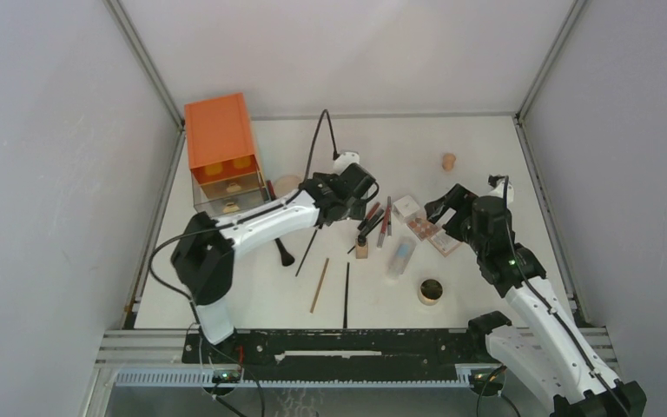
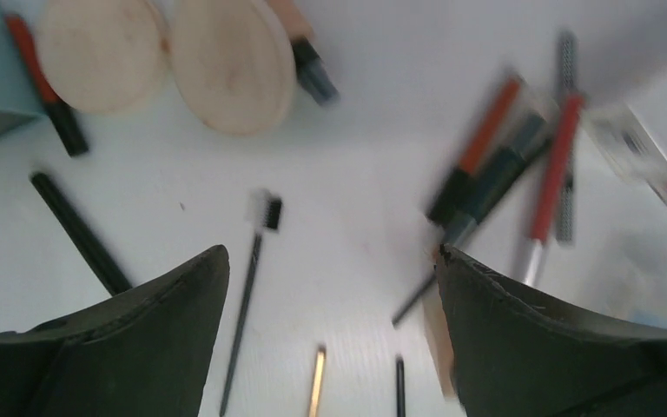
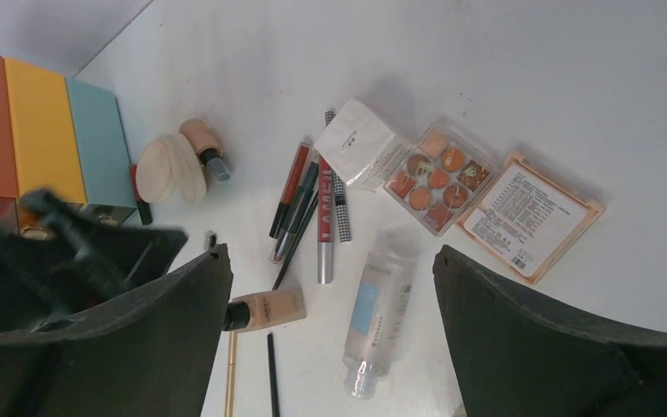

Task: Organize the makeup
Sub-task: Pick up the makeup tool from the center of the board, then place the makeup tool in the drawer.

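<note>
Red pencil (image 2: 556, 174) blurred; drawer box (image 3: 43, 130) cut off left

- The left arm (image 1: 260, 221) reaches far and rightward; the left gripper (image 2: 330, 261) points downward, jaws spread wide, holding nothing.
- The right arm (image 1: 530, 291) stretches far and leftward; the right gripper (image 3: 330, 256) tilts downward, jaws spread, empty.

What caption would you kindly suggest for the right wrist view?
Open right claw over palette, bottle and pencils on white table.
</note>
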Action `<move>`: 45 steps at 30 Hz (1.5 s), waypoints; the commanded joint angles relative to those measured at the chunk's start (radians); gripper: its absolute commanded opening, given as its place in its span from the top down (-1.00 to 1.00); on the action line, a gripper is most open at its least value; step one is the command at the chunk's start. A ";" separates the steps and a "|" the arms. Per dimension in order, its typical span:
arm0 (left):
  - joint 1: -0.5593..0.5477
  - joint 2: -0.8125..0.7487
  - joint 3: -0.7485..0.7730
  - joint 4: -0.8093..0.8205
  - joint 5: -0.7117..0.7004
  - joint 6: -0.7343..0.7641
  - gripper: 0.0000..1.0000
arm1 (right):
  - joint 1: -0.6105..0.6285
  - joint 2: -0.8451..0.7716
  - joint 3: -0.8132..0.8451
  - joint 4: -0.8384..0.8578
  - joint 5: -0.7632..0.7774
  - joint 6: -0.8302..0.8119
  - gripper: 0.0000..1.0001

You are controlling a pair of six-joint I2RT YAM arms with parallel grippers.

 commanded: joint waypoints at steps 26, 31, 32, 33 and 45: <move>0.207 0.501 0.455 0.010 -0.103 0.213 -0.02 | 0.006 -0.004 0.004 0.053 -0.050 0.065 -0.84; 0.207 0.464 0.425 -0.004 -0.054 0.192 0.32 | 0.005 -0.002 0.004 0.052 -0.062 0.066 -0.83; 0.207 0.448 0.408 0.003 -0.053 0.192 0.46 | 0.005 -0.003 0.004 0.049 -0.061 0.065 -0.83; 0.207 0.428 0.394 0.010 -0.055 0.193 0.58 | 0.005 -0.003 0.003 0.046 -0.060 0.065 -0.83; 0.206 0.120 0.298 -0.019 -0.002 0.249 1.00 | 0.006 0.010 0.003 0.036 -0.067 0.062 -0.83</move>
